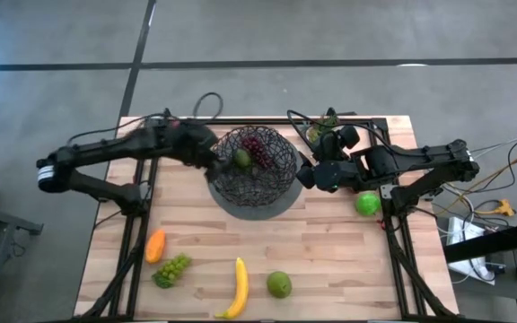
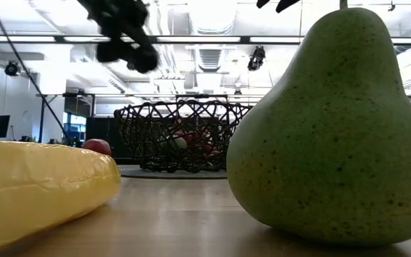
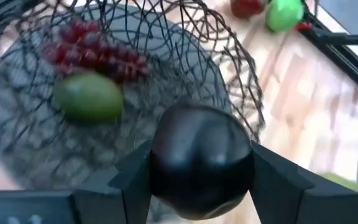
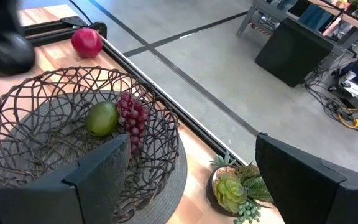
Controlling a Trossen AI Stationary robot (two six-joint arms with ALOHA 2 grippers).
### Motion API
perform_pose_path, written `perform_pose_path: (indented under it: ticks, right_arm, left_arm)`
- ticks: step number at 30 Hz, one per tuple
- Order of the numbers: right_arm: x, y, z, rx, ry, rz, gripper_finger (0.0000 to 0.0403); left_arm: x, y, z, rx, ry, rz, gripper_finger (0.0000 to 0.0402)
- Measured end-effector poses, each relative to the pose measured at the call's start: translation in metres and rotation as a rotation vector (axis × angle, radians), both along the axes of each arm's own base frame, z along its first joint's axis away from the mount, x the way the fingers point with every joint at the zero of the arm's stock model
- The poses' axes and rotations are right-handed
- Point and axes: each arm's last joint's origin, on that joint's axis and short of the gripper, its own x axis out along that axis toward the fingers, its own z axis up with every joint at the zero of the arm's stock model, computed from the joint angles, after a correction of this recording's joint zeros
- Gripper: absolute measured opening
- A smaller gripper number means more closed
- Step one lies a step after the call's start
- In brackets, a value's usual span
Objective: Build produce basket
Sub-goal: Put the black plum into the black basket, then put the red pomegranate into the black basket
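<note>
Fruit here is hollow toy stuff, light, hard and slick, so round pieces will likely squirt out unless you pinch across the widest part. Your left tool (image 1: 212, 158) looks clamped on a dark avocado (image 3: 201, 155), right above the wire basket (image 1: 227, 184). Under it lie red grapes (image 3: 95, 53) and a lime (image 3: 89, 96). The basket is light and springy and may slide on its grey mat (image 1: 258, 208), so avoid the rim. Your right tool (image 4: 191, 168) waits with fingers apart just beside the basket, a plant sprig (image 4: 235, 186) close by. On the counter, well in front of the left tool, wait a banana (image 1: 237, 287), green grapes (image 1: 173, 269) and a pear (image 2: 334, 128).
</note>
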Motion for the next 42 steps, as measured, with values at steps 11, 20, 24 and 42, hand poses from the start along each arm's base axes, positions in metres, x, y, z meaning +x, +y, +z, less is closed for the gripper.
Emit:
perform_pose_path:
  ticks: [11, 20, 24, 42]
  right_arm:
    - [0.000, 0.000, 0.000, -0.002, -0.007, -0.004, 0.0329]
    - [0.000, 0.000, 0.000, -0.002, -0.009, -0.005, 0.0329]
    - [0.000, 0.000, 0.000, -0.003, -0.009, -0.006, 0.0329]
    - [0.000, 0.000, 0.000, -0.003, -0.009, -0.006, 0.0329]
  left_arm:
    - [0.071, 0.026, -0.071, 0.056, 0.405, 0.128, 0.0193]
    - [0.098, 0.037, -0.103, 0.078, 0.638, 0.202, 0.0233]
    - [0.104, 0.038, -0.114, 0.061, 0.667, 0.193, 0.0254]
    - [0.066, 0.030, -0.032, 0.104, 0.407, 0.229, 0.0320]
